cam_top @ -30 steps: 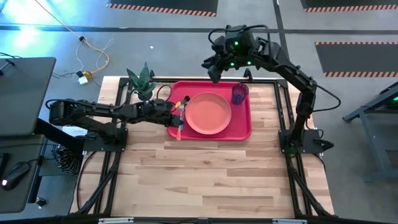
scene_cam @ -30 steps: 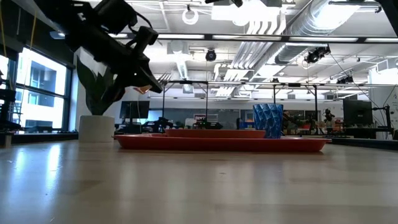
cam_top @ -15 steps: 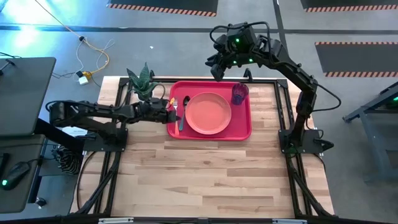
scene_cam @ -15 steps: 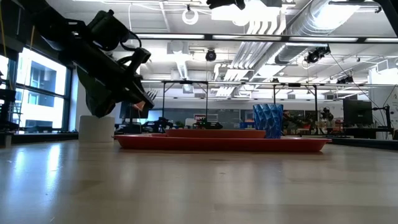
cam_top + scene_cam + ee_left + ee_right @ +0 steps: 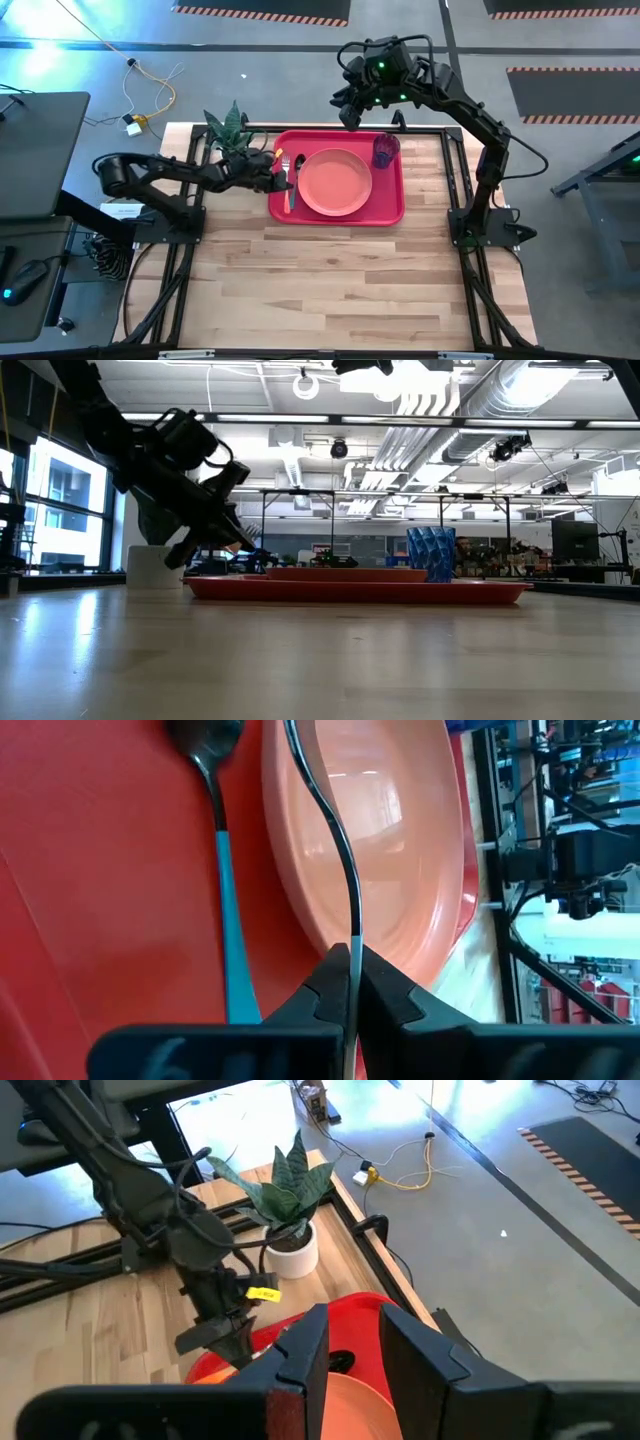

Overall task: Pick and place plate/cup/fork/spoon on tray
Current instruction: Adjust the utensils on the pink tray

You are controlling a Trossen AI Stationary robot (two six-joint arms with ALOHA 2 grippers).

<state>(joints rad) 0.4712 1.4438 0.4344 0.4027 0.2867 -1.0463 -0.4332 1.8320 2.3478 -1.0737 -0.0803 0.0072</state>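
A pale wooden desk [image 5: 330,280] is set in an open workshop with a grey floor. The near half of the desk carries nothing of the task.

Beyond it lies the tray [image 5: 390,205], on which the plate [image 5: 335,182] is seated near the middle. The spoon [image 5: 225,900] is laid flat on the tray just beside the plate's left rim.

The left gripper [image 5: 352,970] is positioned low at the tray's left edge. Its jaws are clenched on a slim, dark, curved metal stem. This is judged to be the fork [image 5: 340,850] seen edge-on. The stem runs forward alongside the spoon, clear of the plate's rim.

The cup [image 5: 385,150] is stood upright in the tray's far right corner. The right gripper [image 5: 352,1315] is parked above the tray's far edge, jaws released and nothing between them. A potted plant [image 5: 230,128] is placed at the far left of the desk.

Hazards:
- If the fork is released where it hangs, it may drop askew beside the spoon instead of flat on the tray.
- If the arm is lowered carelessly, the spoon may be knocked.
- If the arm is drawn back while clenched, the fork would be dragged off the tray.

A yellow tag [image 5: 262,1293] is fixed to the left arm, but its writing cannot be read. No other lettering can be made out.
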